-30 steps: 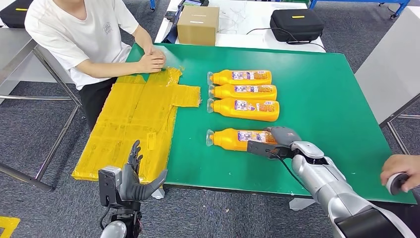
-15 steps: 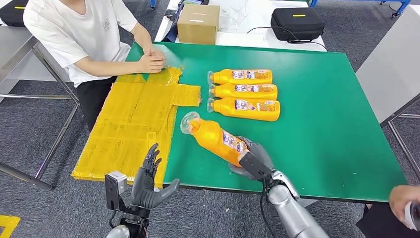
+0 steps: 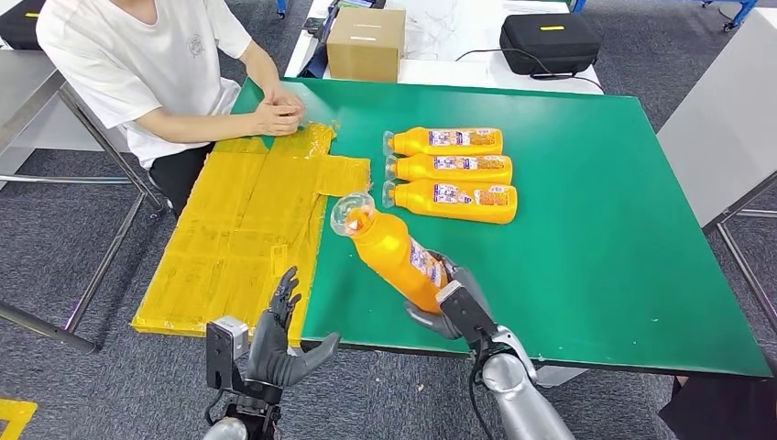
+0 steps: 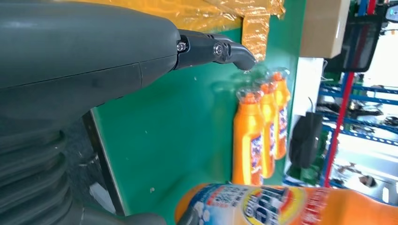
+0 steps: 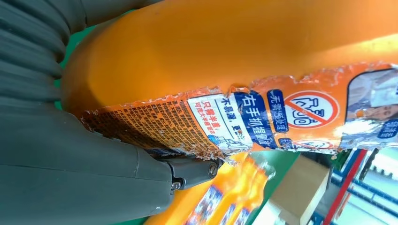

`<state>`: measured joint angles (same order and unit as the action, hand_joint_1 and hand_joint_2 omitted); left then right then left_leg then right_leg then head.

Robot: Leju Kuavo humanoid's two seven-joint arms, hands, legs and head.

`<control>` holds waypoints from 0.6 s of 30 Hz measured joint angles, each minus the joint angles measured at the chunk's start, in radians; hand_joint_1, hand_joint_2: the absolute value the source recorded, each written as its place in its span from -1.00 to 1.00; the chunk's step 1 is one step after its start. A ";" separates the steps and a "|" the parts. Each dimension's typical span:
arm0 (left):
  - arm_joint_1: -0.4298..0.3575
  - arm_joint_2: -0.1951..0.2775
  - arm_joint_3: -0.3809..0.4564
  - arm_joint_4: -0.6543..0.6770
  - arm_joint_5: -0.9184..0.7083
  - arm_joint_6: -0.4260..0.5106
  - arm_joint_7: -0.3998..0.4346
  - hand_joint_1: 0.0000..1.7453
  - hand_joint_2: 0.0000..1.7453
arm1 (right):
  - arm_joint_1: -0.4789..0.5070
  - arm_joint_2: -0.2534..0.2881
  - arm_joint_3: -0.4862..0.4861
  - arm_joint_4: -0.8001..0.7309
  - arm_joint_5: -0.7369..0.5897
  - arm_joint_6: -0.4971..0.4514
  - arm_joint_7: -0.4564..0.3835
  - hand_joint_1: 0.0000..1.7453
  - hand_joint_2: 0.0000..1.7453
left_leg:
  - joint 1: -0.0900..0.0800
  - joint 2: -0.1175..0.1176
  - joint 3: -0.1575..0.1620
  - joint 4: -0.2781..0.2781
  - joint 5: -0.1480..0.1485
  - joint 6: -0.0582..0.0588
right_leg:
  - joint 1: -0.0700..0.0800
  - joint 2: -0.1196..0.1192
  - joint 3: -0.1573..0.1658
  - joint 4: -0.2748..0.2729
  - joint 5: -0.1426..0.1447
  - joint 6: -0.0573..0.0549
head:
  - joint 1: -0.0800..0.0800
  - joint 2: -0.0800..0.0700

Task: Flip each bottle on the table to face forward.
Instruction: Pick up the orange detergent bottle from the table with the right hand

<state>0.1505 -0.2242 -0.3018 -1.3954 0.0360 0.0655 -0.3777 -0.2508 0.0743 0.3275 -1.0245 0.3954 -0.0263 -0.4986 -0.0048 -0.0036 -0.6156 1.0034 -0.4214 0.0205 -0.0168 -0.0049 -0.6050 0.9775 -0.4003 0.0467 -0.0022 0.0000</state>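
My right hand grips a bottle tilted above the table; my left hand, above its edge, is released.

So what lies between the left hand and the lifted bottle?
In the head view, only the bare green table edge and grey floor separate the left hand from the bottle that the right hand holds.
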 joint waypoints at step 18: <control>-0.051 0.001 -0.055 -0.050 0.100 -0.071 0.046 -1.00 1.00 | -0.111 0.201 0.243 0.184 0.088 -0.011 -0.023 1.00 1.00 | 0.000 -0.001 -0.001 0.000 0.001 -0.001 | 0.000 -0.001 -0.001 0.001 0.000 0.000 | 0.000 0.000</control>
<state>0.0993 -0.2233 -0.3570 -1.4453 0.1356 -0.0060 -0.3315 -0.3622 0.2756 0.5704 -0.8409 0.4829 -0.0372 -0.5220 -0.0047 -0.0045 -0.6170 1.0033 -0.4207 0.0199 -0.0171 -0.0054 -0.6063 0.9780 -0.4003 0.0465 -0.0020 0.0000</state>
